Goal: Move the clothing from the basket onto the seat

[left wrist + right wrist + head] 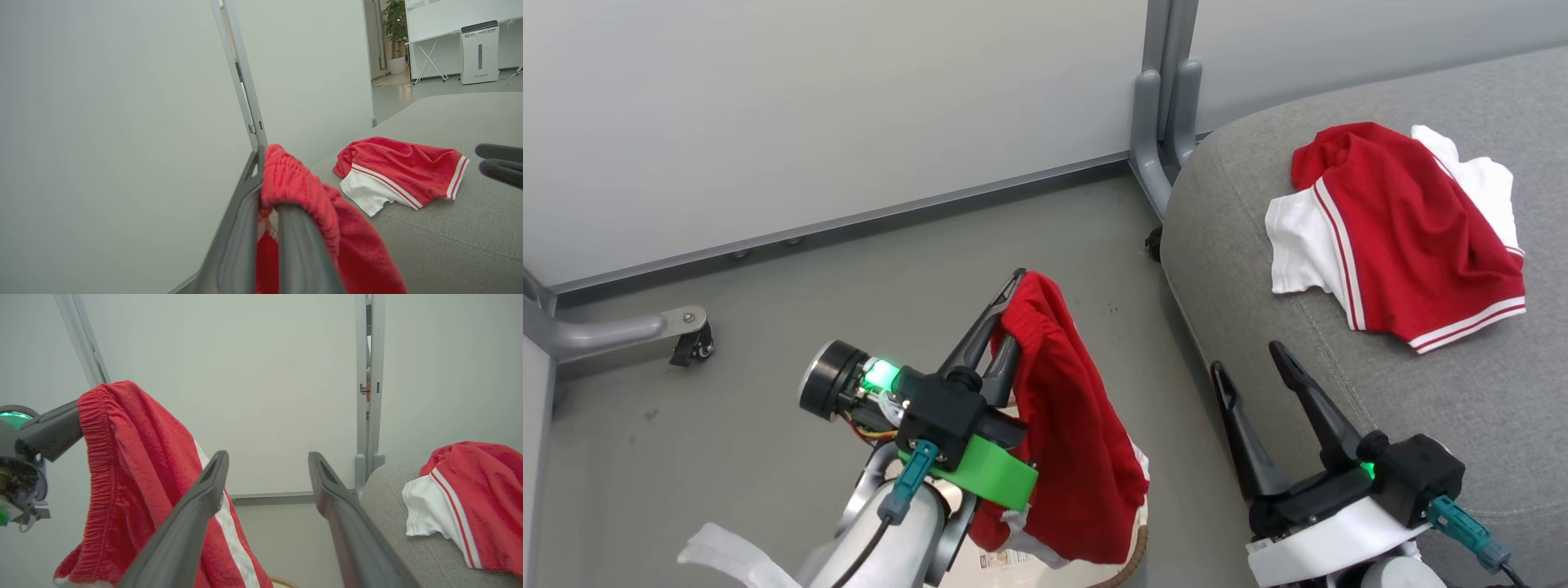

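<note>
Head view first: note left jaws pinching the red shorts (1070,425) by the waistband above the basket (1137,554), right jaws spread and empty at the seat (1437,408) edge. Lift until hem clears rim, bring the right jaws in to grip the shorts too, then open the left.

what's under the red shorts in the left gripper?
The basket: a bit of brown rim and stickered bottom show. The red shorts, pinched in the left gripper, cover the rest.

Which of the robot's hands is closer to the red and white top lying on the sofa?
The right hand: open, by the seat's front edge, just short of the top. The left hand is off beside the seat, gripping red shorts.
</note>
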Robot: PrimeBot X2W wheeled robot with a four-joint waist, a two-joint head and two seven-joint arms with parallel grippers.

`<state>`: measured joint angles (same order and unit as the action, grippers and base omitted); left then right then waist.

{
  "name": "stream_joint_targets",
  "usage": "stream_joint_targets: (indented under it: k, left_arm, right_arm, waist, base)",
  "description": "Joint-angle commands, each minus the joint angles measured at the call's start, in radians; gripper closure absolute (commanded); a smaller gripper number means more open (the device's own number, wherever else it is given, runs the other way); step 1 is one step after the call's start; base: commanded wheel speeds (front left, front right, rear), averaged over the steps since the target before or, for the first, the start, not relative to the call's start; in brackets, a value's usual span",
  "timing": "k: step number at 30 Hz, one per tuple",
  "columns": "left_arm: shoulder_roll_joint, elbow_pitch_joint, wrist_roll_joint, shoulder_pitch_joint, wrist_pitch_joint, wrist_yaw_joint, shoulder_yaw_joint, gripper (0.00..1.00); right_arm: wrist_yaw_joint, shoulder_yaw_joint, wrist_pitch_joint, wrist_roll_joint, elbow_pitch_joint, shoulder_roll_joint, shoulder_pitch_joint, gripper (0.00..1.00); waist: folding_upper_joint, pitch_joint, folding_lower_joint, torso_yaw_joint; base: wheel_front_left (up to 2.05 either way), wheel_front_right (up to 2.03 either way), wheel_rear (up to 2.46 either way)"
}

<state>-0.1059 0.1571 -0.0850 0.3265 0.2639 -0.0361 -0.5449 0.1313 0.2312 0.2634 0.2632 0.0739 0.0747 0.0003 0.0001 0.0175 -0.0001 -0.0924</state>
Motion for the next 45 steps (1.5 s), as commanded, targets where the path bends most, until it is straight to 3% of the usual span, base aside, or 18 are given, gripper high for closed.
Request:
stream_joint_targets:
  k: [1,13,18,29,30,31,32,45]
  left_arm:
    - [0.006,-0.007,-0.003,-0.012,0.001,0.008,-0.004,1.00]
    - [0.050,-0.066,-0.074,0.030,0.001,0.070,-0.096,1.00]
    - [0.054,-0.099,-0.111,0.051,0.001,0.071,-0.143,1.00]
    - [0.055,-0.141,-0.160,0.100,0.001,0.036,-0.219,1.00]
    - [0.056,-0.140,-0.161,0.101,0.001,0.034,-0.221,1.00]
    - [0.055,-0.132,-0.163,0.100,0.001,0.031,-0.224,1.00]
    - [0.055,-0.125,-0.163,0.100,0.000,0.029,-0.226,1.00]
    - [0.027,-0.003,-0.144,0.082,0.001,-0.001,-0.197,1.00]
  right_arm:
    - [-0.001,0.011,0.002,0.011,-0.004,0.003,0.010,0.00]
    - [-0.001,0.252,0.002,0.078,-0.091,0.101,-0.037,0.00]
    - [-0.001,0.303,0.002,0.035,-0.159,0.133,-0.066,0.00]
    - [-0.001,0.330,0.002,0.041,-0.326,0.124,-0.089,0.00]
    - [-0.001,0.336,0.002,0.043,-0.338,0.122,-0.094,0.17]
    - [-0.001,0.336,0.002,0.050,-0.346,0.118,-0.099,0.67]
    - [-0.001,0.336,0.002,0.056,-0.352,0.114,-0.100,1.00]
    - [-0.001,0.281,0.002,0.080,-0.303,0.109,-0.089,1.00]
  waist:
    - [-0.0001,-0.006,0.0001,0.007]
    - [-0.0001,-0.007,0.0001,0.038]
    - [-0.0001,-0.004,0.0001,0.045]
    - [-0.0001,0.004,0.0001,0.054]
    - [-0.0001,0.005,0.0001,0.055]
    - [-0.0001,0.006,0.0001,0.056]
    - [-0.0001,0.006,0.0001,0.056]
    - [-0.0001,0.032,0.0001,0.051]
  base:
    - [0.00,0.00,0.00]
    - [0.00,0.00,0.00]
    - [0.00,0.00,0.00]
    - [0.00,0.00,0.00]
    - [0.00,0.00,0.00]
    - [0.00,0.00,0.00]
    - [0.00,0.00,0.00]
    - [0.00,0.00,0.00]
